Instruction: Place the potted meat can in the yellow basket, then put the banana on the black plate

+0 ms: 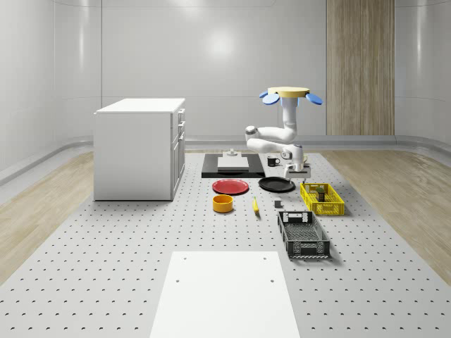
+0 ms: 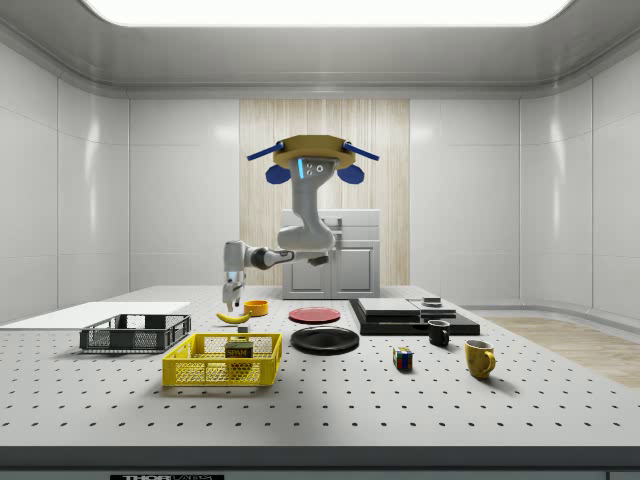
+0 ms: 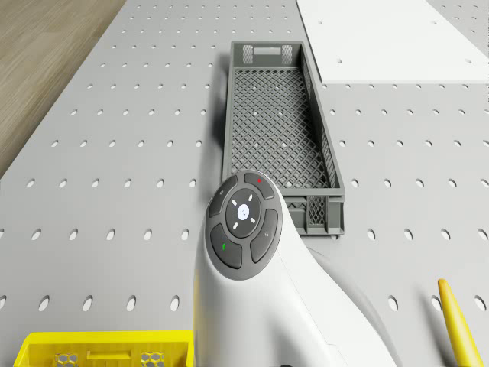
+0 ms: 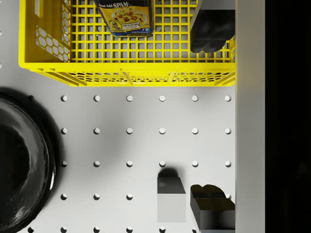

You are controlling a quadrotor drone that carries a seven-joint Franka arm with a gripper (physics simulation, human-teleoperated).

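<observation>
The potted meat can (image 4: 125, 17) stands inside the yellow basket (image 4: 126, 73), also seen as can (image 2: 239, 350) in basket (image 2: 222, 360). The banana (image 1: 255, 205) lies on the table between the orange bowl and a small grey block; the side view has this banana (image 2: 233, 317) behind the basket. The black plate (image 1: 276, 184) is bare. The drone (image 1: 292, 95) hovers over the table behind the plate and basket. Its gripper (image 4: 212, 119) hangs open and holds nothing, above the table just off the basket's long side, near the plate (image 4: 19, 165).
A grey crate (image 1: 303, 234) lies in front of the basket. A red plate (image 1: 230, 186), an orange bowl (image 1: 223, 203), a small grey block (image 4: 171, 199), mugs (image 2: 479, 357) and a colour cube (image 2: 402, 358) stand around. A white cabinet (image 1: 141, 148) is at the whole-scene view's left.
</observation>
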